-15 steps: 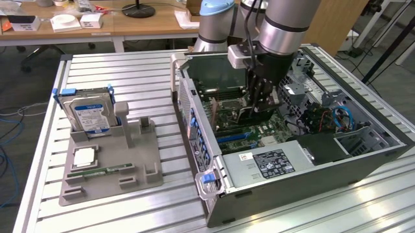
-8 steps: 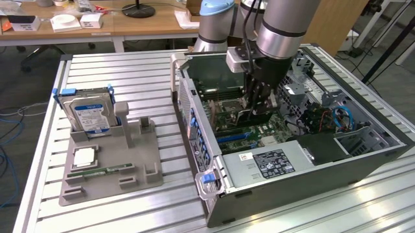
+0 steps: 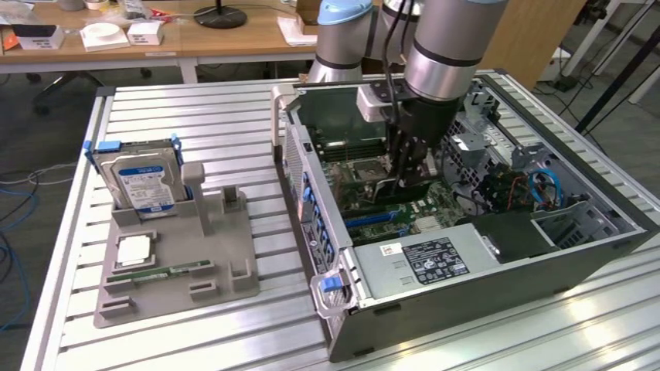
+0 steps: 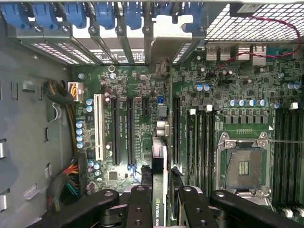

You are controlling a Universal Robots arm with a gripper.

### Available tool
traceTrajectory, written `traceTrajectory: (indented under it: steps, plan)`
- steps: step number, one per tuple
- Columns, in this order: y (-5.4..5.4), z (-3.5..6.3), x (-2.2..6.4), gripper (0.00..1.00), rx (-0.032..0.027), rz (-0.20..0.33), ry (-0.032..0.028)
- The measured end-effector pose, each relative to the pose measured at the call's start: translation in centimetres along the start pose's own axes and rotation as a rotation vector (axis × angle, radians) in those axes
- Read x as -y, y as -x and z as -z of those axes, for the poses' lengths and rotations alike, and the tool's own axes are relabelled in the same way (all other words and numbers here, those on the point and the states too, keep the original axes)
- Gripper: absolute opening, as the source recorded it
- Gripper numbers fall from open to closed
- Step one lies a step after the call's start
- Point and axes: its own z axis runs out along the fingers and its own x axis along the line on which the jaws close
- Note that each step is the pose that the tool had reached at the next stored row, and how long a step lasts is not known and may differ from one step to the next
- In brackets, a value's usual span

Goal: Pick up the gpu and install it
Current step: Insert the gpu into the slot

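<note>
In the wrist view I look down the edge of the gpu (image 4: 159,154), a thin black card with a green label strip. It stands on edge over the green motherboard (image 4: 209,104), between two long black slots (image 4: 129,130). Its silver bracket end (image 4: 164,40) reaches toward the row of rear slot openings. My gripper (image 4: 161,192) is opening around the card, one black finger (image 4: 139,202) on each side. In the exterior view my gripper (image 3: 409,179) hangs inside the open computer case (image 3: 309,193), low over the board; there the card's black face shows below the fingers.
Blue slot latches (image 4: 102,14) line the case's rear wall. A CPU socket (image 4: 242,166) and a cable bundle (image 4: 71,183) flank the slots. Outside the case, a grey fixture (image 3: 232,255) holds a hard drive (image 3: 144,182), a chip (image 3: 134,249) and a memory stick (image 3: 165,270).
</note>
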Motion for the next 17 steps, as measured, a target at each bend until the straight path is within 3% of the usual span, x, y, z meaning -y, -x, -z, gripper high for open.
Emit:
traceTrajectory:
  steps: [17]
  plan:
    - [-0.1,-1.53,-1.18,0.26,-0.0001,0.000,0.0000]
